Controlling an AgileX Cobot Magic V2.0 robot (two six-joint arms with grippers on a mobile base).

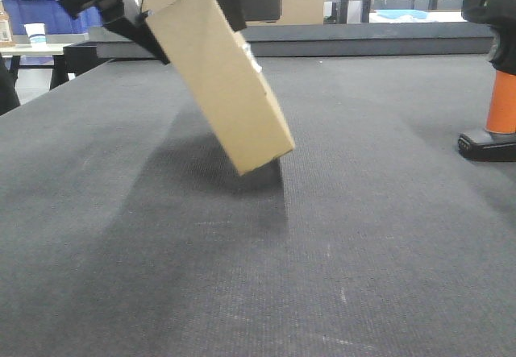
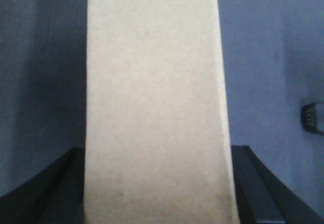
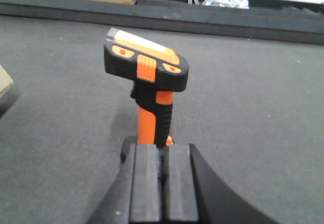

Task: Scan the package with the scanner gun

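Where the left end effector [image 1: 184, 14] grips, the package [image 1: 226, 91] hangs tilted.

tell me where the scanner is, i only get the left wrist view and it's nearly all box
Observer: The scanner stands upright on the grey mat, directly ahead of the right gripper.
Operator: is that gripper on it
Observer: No. Its fingers are pressed together, with the scanner's handle beyond them.
Operator: and how's my box sitting
Observer: The box is tilted in the left gripper. In the front view its top leans left and its low corner is close to the mat. I cannot tell whether it touches.
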